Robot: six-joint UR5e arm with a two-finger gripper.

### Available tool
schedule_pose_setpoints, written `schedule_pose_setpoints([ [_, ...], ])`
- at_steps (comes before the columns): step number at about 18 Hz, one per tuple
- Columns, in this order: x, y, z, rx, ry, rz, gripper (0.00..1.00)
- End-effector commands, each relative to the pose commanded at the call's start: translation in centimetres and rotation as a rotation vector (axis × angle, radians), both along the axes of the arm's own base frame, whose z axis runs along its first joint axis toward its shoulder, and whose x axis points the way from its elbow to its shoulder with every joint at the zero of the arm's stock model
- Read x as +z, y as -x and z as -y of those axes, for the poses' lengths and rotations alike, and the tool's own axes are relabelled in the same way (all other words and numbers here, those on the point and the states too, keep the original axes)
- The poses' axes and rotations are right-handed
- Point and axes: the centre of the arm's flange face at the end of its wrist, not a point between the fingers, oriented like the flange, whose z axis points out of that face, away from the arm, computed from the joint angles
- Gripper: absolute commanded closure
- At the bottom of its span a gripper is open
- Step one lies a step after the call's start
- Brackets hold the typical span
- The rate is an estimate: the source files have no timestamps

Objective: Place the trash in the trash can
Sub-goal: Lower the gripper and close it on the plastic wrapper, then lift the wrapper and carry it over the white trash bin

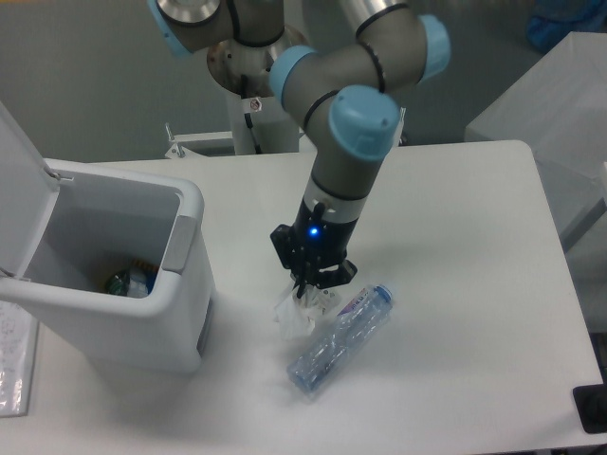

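Note:
My gripper [308, 284] is shut on the crumpled clear plastic wrapper [299, 310], which hangs from the fingertips well above the white table. Right of it, below the lifted wrapper and clear of it, lies the clear plastic bottle [340, 338] with a blue cap and purplish label, flat and slanted on the table. The white trash can [185, 242] stands at the left with its lid swung open; some trash shows at its bottom.
The arm's base stands behind the table's far edge. A pale box [560, 123] sits off the table at the right. A black object [593, 408] pokes in at the lower right corner, and a clear sheet [14, 370] lies left of the bin.

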Motion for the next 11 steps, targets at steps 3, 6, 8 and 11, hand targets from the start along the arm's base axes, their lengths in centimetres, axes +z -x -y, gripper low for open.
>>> schedule_pose_setpoints([
  [3,3.6,0.4,-0.8,0.048,-0.088,0.03,1.0],
  [6,6.4,0.3,-1.3,0.084,-0.153,0.063,1.0],
  [8,8.3,-0.5,-1.5,0.083,-0.199,0.076,1.0],
  [11,11.6,-2.5,-1.4,0.085,-0.274,0.116,1.0],
])
